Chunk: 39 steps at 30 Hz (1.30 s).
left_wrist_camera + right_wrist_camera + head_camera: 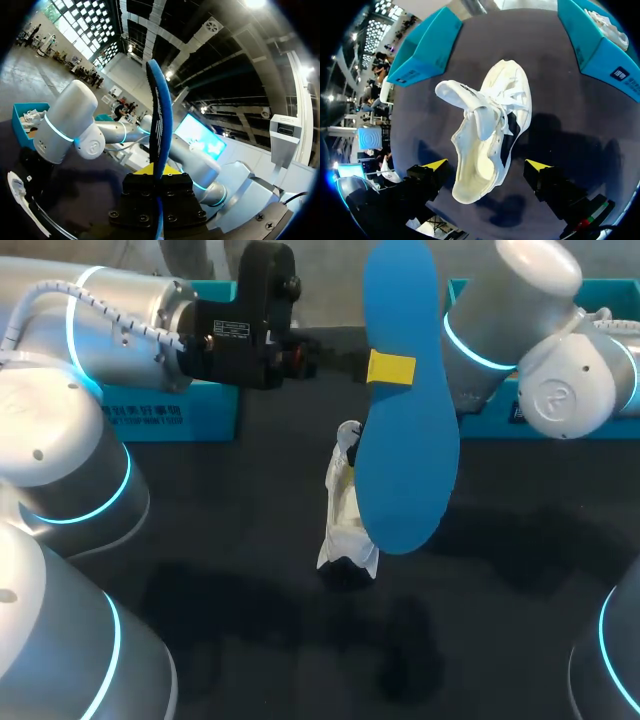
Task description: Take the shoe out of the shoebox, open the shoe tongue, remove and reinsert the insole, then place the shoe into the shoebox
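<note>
Well above the shoe (348,510), insole (405,460) clamped in left end effector (390,368).

The left arm (110,320) comes in from the left with its forearm about level and its black wrist (250,315) pointing across toward the middle. At its end the left gripper (390,368) has its 2 fingers clamped on the insole (405,440), which is raised above the table. The right arm (540,360) folds in from the right corner, bent sharply at the elbow and aimed downward. There the right gripper (487,165) hangs over the table, its 2 yellow tips spread wide apart.
</note>
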Tool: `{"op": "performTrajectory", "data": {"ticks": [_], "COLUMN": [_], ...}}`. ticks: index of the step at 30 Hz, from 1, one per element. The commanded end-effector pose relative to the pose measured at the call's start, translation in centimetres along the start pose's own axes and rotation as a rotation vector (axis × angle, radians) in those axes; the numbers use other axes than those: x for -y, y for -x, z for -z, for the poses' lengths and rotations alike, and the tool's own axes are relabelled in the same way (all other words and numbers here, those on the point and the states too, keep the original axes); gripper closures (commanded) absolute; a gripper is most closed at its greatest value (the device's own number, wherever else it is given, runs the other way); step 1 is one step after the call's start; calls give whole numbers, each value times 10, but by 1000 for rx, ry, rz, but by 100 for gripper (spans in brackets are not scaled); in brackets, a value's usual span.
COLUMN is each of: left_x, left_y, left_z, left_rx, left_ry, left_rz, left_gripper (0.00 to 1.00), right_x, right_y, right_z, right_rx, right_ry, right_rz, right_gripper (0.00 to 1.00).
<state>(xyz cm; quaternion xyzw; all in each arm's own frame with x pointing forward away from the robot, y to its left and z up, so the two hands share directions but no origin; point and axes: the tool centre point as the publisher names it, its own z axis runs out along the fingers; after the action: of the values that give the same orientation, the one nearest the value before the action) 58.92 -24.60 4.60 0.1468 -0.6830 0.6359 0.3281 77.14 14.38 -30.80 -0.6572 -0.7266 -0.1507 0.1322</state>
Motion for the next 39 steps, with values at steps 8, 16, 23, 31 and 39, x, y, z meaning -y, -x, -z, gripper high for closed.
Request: {"op": "performTrajectory", "data": {"ticks": [8, 16, 23, 31, 39], "left_x": [-1, -1, -1, -1, -1], "left_y": [1, 1, 1, 1, 1], "left_z": [-1, -1, -1, -1, -1], "left_rx": [-1, -1, -1, -1, -1], "left_ry": [-1, -1, -1, -1, -1], "left_rz": [-1, -1, -1, -1, -1], "left_gripper": [100, 100, 100, 100, 100], "right_x": [1, 1, 1, -11, -16], "right_y": [0, 0, 0, -5, -7], "right_z": [0, 0, 0, 29, 72], "right_rx": [-1, -1, -1, -135, -297], "right_ry": [3, 3, 3, 66, 121], "right_rz": [-1, -1, -1, -21, -75], "right_gripper": [0, 0, 0, 0, 0]}}
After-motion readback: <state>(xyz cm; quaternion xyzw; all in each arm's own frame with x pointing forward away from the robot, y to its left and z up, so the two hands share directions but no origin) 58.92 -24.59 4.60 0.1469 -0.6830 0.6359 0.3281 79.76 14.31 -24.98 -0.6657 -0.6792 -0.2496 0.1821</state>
